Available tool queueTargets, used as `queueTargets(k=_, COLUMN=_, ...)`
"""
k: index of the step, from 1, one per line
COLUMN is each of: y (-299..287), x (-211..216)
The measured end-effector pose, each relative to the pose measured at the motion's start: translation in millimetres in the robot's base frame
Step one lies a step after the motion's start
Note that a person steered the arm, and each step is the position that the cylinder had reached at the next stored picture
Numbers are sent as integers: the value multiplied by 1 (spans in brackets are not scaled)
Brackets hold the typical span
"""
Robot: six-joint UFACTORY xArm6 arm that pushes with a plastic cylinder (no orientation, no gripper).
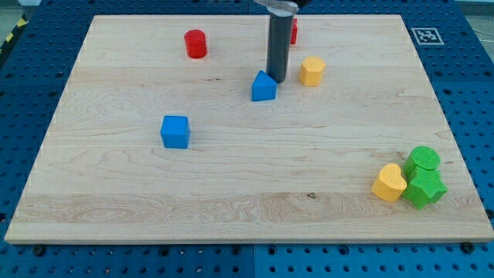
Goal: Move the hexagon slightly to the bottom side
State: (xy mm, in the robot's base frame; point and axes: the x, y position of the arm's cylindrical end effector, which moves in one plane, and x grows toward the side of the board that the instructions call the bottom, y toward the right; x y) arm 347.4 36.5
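My tip (277, 80) sits on the board (116, 201) just at the upper right corner of the blue wedge (264, 86), touching or nearly so, with the yellow hexagon (312, 70) just beside it to the view's right, a small gap between. I carry no gripper, only the rod, so there is nothing to open or clench and nothing is grasped. The hexagon lies near the view's top, right of centre, and must go a little toward the bottom. I judge my tip is badly placed for that: it stands level with the hexagon's lower edge, so I would need to get above the hexagon first. A red block (293, 31) shows partly behind the rod; a red cylinder (196, 44) and blue cube (175, 131) are well apart. A yellow heart (390, 183) and two green blocks (424, 177) huddle at lower right.
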Motion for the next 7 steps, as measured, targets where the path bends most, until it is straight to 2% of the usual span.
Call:
queueTargets(k=1, y=0, x=-36)
queueTargets(k=3, y=65, x=-33)
queueTargets(k=4, y=70, x=-15)
queueTargets(k=7, y=58, x=-13)
